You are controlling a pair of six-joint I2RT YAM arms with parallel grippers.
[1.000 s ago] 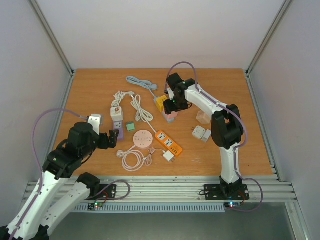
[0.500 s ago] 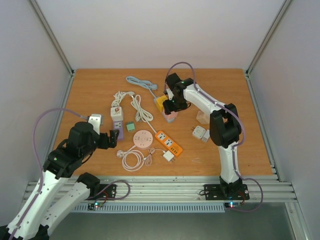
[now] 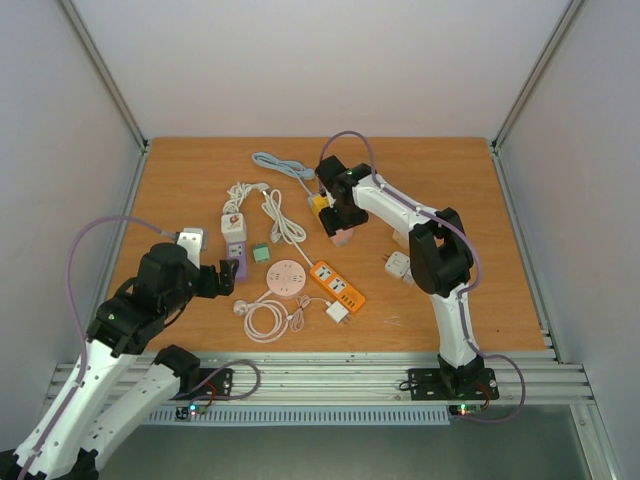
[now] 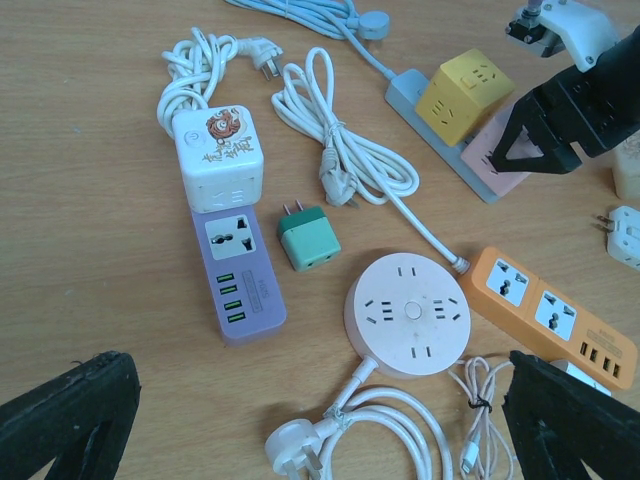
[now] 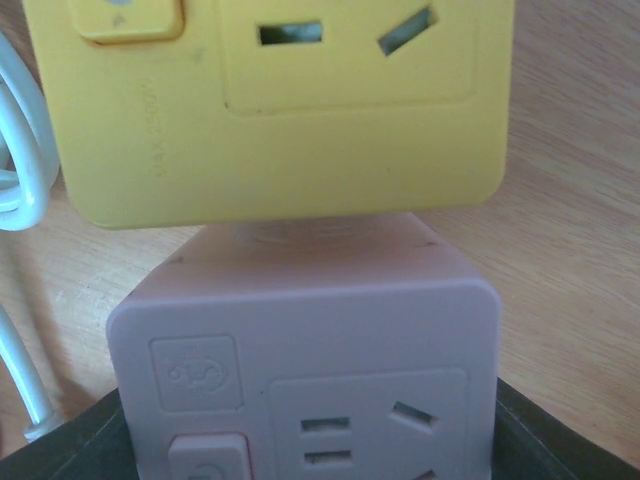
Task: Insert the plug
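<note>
Wooden counter [image 3: 200,170]: my right hand [image 3: 342,226] grips a pink plastic cube socket [image 5: 300,340] touching a yellow plastic cube socket [image 5: 270,100], its embossed lettering unreadable; my left hand [image 4: 320,425] gapes wide.

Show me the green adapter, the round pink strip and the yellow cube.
Green plastic plug adapter [image 4: 307,243], left wrist view, top face.
Round pink power strip [image 4: 407,312], left wrist view, centre.
Yellow cube socket [image 5: 270,110], right wrist view, socket face.

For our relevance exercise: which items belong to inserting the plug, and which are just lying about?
In the job: right gripper, pink cube, yellow cube, grey strip.
Lying about: purple strip, green adapter, round socket, orange strip, white cube, left gripper.
</note>
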